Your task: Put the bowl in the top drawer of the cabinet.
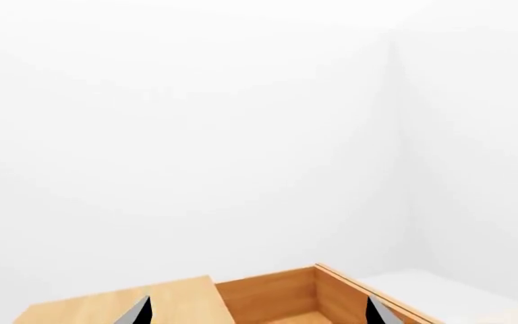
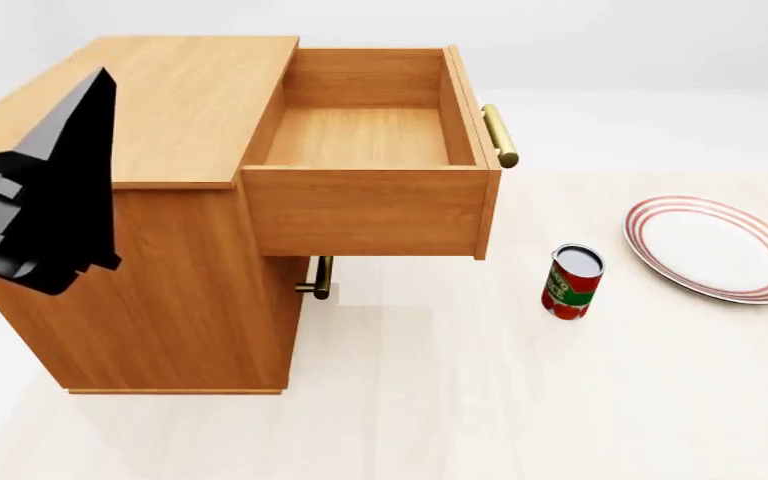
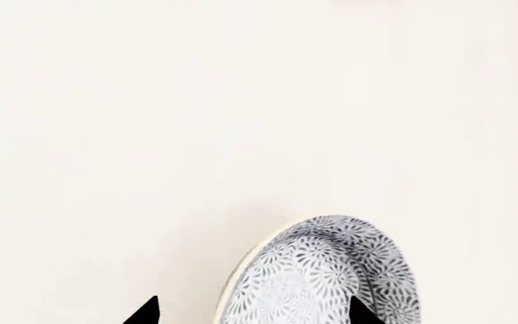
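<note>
Bowl shows only in the right wrist view: speckled grey inside, sitting on the pale floor, w/ the right gripper hovering right over it. Its two dark fingertips stand wide apart, one on the near side of the rim, the other past the bowl's flank; can't tell if either touches yet. Bowl isn't in the head view at all, so it's somewhere off frame, prob. on the robot's right.

Top drawer of the cabinet is already pulled well out, inside bare wood, brass handle at its right end. Lower drawer handle peeks out underneath. Left gripper hangs up above the cabinet top and the open drawer, tips wide apart, holding nothing.

So drawer-opening looks done; step in hand is the pick-up. Next move, I'd say: lower the right gripper, straddle the rim wall, close, lift. Then carry left over the soup can and plate, both in the path, and clear the drawer's front board before lowering in.
</note>
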